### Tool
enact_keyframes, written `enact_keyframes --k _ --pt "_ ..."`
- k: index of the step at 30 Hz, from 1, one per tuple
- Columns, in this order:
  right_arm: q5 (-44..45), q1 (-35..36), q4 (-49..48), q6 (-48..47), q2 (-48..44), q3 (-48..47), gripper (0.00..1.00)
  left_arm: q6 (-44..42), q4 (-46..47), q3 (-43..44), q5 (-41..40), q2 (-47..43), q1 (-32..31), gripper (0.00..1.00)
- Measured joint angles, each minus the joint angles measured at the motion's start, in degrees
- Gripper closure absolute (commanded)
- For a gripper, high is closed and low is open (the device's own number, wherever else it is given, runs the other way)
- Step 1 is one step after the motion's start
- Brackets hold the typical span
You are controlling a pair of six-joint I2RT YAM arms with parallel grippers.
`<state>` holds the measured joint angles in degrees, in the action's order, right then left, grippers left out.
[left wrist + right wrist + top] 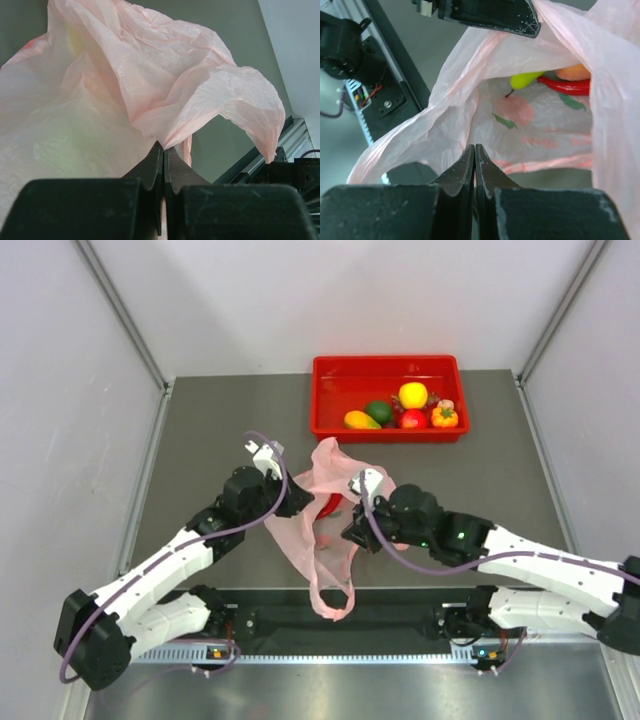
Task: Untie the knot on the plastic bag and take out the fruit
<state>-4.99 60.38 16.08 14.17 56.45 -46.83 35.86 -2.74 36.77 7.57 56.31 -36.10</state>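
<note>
A dark grey table (pixel 220 430) is enclosed on three sides by plain pale walls (pixel 330 290). Slanted metal struts (pixel 120 308) are set at the back corners. A ribbed aluminium rail (pixel 330 658) is fixed along the near edge. Everything is lit evenly, with soft shadows.

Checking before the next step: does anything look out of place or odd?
Nothing is spilled. One oddity: a handle loop of the plastic bag trails off the table onto the base rail. The left gripper pinches the bag; a green pear lies inside.
</note>
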Motion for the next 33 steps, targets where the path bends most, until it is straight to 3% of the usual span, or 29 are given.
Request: enact_keyframes --k 6,10,12,13,18,24,33 --pt "7.0 4.1 -10.8 1.8 11.3 4.1 0.85 0.0 -3.3 0.4 -1.4 -0.3 0.0 1.00" --pt "12.1 4.4 -17.1 3.1 19.9 4.1 0.58 0.0 -5.4 0.6 -2.6 -0.6 0.0 1.00" --pt "14.5 4.4 -20.3 3.6 23.5 4.0 0.50 0.0 -6.4 0.6 -3.2 -1.5 0.0 1.00" --pt "15.3 4.4 -21.7 3.6 25.0 4.0 0.40 0.0 -6.9 0.6 -3.7 -2.1 0.0 1.00" --pt "18.9 4.4 -28.3 4.0 32.6 3.0 0.14 -0.1 -9.0 0.9 -5.0 -5.5 0.0 1.00" --pt "21.5 4.4 -36.5 3.8 38.6 2.5 0.00 -0.1 -9.9 1.0 -5.9 -6.6 0.0 1.00" --pt "22.0 4.4 -44.7 3.0 44.6 -0.7 0.00 0.2 -10.6 0.9 -5.9 -7.9 0.0 1.00"
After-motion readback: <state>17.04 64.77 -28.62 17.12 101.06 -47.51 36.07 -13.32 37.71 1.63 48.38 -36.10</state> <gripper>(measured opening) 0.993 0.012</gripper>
